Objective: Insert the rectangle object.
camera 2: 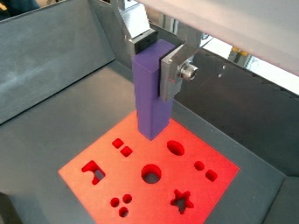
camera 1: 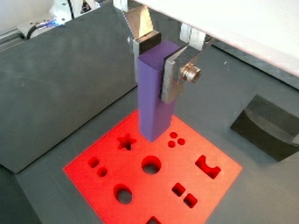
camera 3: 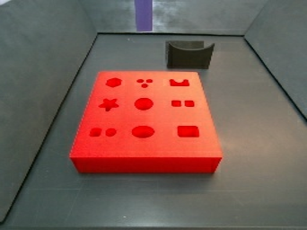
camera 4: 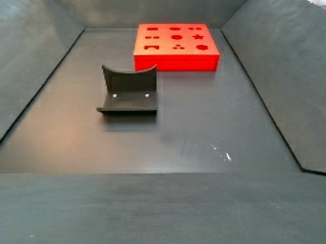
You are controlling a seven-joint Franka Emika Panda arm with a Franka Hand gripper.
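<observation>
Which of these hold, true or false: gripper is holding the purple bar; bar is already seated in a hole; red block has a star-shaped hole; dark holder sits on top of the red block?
1. The gripper holds the rectangle object. True.
2. The bar is seated in a hole. False: both wrist views show it hanging upright above the red block, lower end free.
3. The block has a star-shaped hole. True.
4. The dark curved holder sits on the block. False: it stands on the floor, apart from it.
</observation>
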